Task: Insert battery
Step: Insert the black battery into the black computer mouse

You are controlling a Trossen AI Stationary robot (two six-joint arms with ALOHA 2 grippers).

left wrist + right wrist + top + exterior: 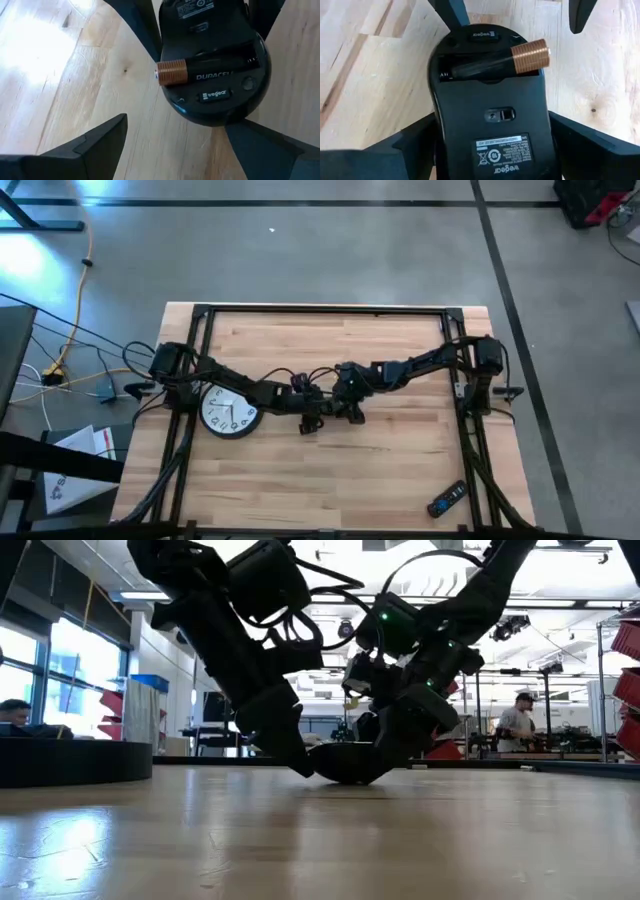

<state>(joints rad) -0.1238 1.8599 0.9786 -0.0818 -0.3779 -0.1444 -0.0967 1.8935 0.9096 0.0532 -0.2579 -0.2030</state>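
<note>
1 battery (200,74) and 1 computer mouse (492,120) lie at the middle of the wooden table (400,470), with 1 wall clock (230,412) lying face up toward the left side and 1 remote control (447,499) near the front right corner. The mouse is upside down, its open battery slot facing up. The battery sits partly in that slot, across the width of the mouse: its black end is down inside, while its copper end (531,55) is tilted up and sticks out past the edge of the mouse.

Both of the 2 arms stretch in from the table's sides and meet at the middle, bent low over the mouse. The right gripper (492,150) has 1 finger against each long side of the mouse, clamping it in place on the table. The left gripper (175,140) hangs just over the rounded end of the mouse with its 2 fingers spread wide apart, grasping nothing; the battery lies beyond them, free of both.

In the low view, 1 person (520,725) stands far back in the room.
</note>
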